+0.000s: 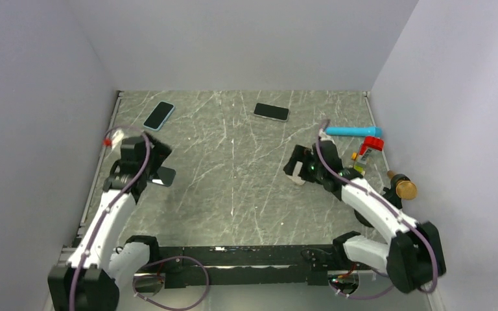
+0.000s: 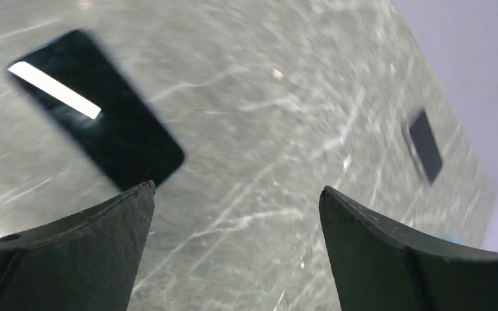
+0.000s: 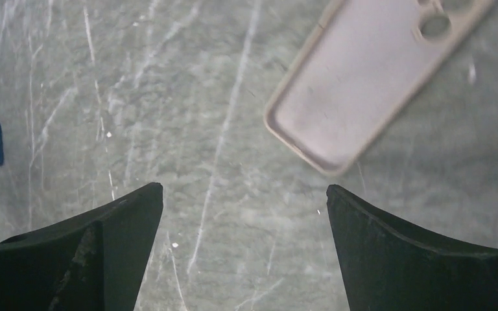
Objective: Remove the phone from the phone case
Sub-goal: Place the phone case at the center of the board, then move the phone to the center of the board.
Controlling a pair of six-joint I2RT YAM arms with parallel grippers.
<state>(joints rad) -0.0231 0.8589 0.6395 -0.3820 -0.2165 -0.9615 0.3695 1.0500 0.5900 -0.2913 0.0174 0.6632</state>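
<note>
A bare black phone [image 1: 166, 176] lies flat on the marble table just right of my left gripper [image 1: 155, 163]. In the left wrist view the phone [image 2: 97, 123] lies ahead and left of my open, empty left gripper [image 2: 237, 191]. An empty beige phone case [image 3: 369, 71] lies flat on the table, ahead and right of my open, empty right gripper [image 3: 244, 188]. In the top view only a pale corner of the case [image 1: 297, 181] shows beneath the right gripper [image 1: 298, 167].
A phone in a light blue case [image 1: 159, 115] lies at the back left. Another black phone [image 1: 272, 111] lies at the back centre. At the right are a blue cylinder [image 1: 353, 131], a red-capped bottle [image 1: 367, 151] and a brass-topped object [image 1: 403, 188]. Walls close three sides.
</note>
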